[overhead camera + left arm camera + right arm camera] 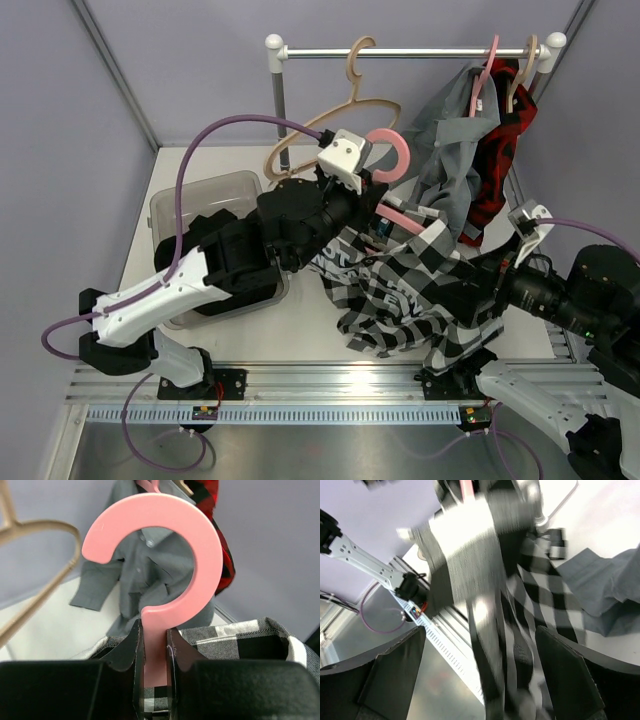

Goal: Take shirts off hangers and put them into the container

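The right gripper [480, 645] stood spread wide, the black-and-white plaid shirt [400, 295] hanging blurred between its fingers; the left gripper [154, 640] pinched the pink hanger [200, 550] just below its hook; the container [200, 195] sat to the left; the grey shirt [450, 150] hung from the rail [420, 51] beyond.

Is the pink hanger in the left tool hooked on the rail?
No, the left tool grips the pink hanger below its hook, which hangs on nothing.
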Robot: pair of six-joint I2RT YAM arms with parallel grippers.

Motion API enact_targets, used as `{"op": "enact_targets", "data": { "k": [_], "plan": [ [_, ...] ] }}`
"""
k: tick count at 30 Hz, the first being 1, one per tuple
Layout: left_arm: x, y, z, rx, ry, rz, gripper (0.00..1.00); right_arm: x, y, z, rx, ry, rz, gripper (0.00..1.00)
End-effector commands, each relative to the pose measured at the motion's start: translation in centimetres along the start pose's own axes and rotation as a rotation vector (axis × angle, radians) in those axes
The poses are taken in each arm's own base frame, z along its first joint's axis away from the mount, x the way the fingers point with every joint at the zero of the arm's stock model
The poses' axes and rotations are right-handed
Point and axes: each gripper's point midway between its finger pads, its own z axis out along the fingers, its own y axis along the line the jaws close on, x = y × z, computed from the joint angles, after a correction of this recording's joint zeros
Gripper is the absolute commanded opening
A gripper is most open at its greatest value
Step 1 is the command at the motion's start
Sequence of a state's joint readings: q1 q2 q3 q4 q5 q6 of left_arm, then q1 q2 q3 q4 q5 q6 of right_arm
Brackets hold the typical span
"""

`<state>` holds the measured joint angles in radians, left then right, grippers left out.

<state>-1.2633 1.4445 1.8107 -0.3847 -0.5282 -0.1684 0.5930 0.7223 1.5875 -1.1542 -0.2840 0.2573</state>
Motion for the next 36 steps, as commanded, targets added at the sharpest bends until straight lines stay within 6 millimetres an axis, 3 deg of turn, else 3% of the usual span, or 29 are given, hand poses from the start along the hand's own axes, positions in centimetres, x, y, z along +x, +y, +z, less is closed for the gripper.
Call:
{"op": "enact_targets", "data": {
  "k": [1,8,10,11,12,13,18,23,25,26,28,30,31,33,36],
  "plan": [
    [-6.1,1.9,-2.9,-0.063,-0.132,-0.033,0.00,1.2,-0.5,-1.4,0.018,0.015,-0.056,0.99],
    [-6.9,3.4,-4.5,-0.099,-0.142,-0.016,0.00,2.4,-2.0,-2.8,0.102,-0.006,-0.055,0.99],
    [-7.1,3.6,-4.9,-0.099,-0.148,-0.019,0.00,2.5,-2.4,-2.9,0.123,-0.009,-0.056,0.92],
    [-6.9,3.7,-5.0,-0.100,-0.143,-0.014,0.00,2.7,-2.7,-2.9,0.135,-0.006,-0.058,0.81],
    [-7.0,3.9,-5.2,-0.103,-0.147,-0.017,0.00,2.8,-2.8,-2.8,0.141,0.002,-0.060,0.54],
    [-7.2,4.1,-5.6,-0.104,-0.152,-0.018,0.00,3.0,-2.9,-2.7,0.143,0.014,-0.056,0.43],
    [-7.2,5.0,-6.3,-0.134,-0.154,-0.006,0.00,3.1,-3.1,-2.7,0.153,0.010,-0.041,0.01],
    [-7.7,6.3,-7.0,-0.184,-0.170,0.004,0.00,1.6,-4.1,-3.6,0.237,-0.061,-0.018,0.00],
    [-7.6,7.6,-7.3,-0.250,-0.185,0.024,0.00,0.3,-4.5,-5.4,0.290,-0.152,-0.007,0.00],
    [-8.8,8.8,-8.3,-0.299,-0.239,-0.012,0.00,-0.8,-5.4,-6.6,0.357,-0.224,-0.003,0.00],
    [-8.4,9.9,-8.6,-0.353,-0.255,0.015,0.00,-1.8,-5.8,-9.5,0.401,-0.353,0.023,0.00],
    [-10.0,11.8,-10.3,-0.435,-0.322,0.004,0.00,-2.4,-6.0,-11.5,0.430,-0.447,0.051,0.00],
    [-9.9,12.3,-10.5,-0.455,-0.325,0.032,0.00,-2.6,-5.9,-12.0,0.426,-0.474,0.055,0.00],
    [-11.5,13.1,-12.0,-0.467,-0.397,-0.028,0.00,-2.3,-5.6,-11.8,0.399,-0.467,0.052,0.00],
    [-12.6,13.1,-12.8,-0.440,-0.435,-0.065,0.00,-0.7,-5.5,-9.1,0.365,-0.348,0.045,0.00]
  ]
}}
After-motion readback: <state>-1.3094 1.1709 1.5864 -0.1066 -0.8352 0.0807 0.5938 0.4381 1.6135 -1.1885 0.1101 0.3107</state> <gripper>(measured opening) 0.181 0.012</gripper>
